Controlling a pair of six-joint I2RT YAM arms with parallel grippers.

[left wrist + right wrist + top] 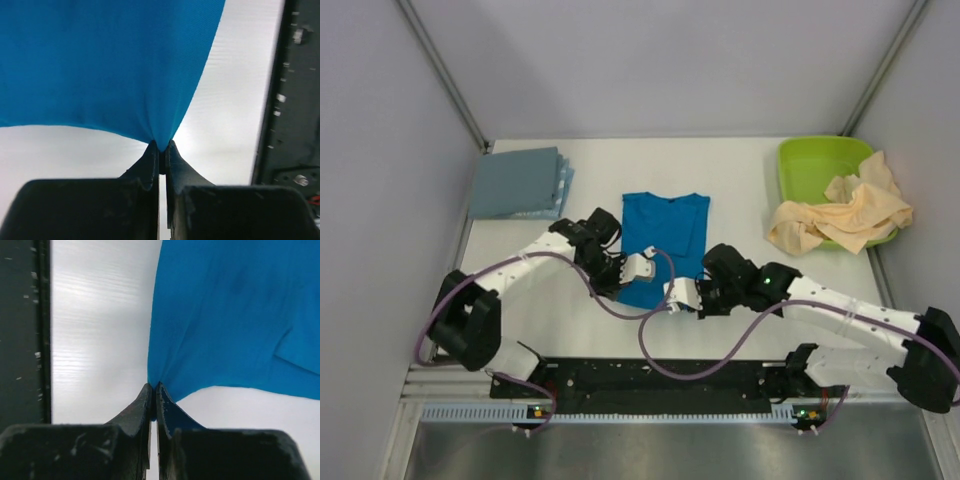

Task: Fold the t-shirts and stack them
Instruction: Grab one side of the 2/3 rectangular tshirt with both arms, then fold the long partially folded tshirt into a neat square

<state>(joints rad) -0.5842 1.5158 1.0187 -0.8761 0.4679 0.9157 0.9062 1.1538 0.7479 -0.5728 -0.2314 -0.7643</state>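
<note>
Left fingers (156,152): pinched tight on the bright blue cloth t-shirt (665,235), 7 o'clock corner.
Right fingers (149,392): pinched tight on its 5 o'clock corner.
Why: likely to fold both corners up together.

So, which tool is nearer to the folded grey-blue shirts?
Left. The left tool, shut on the blue shirt's near corner, is right of the grey-blue stack; the right tool holds the other corner, further right.
</note>
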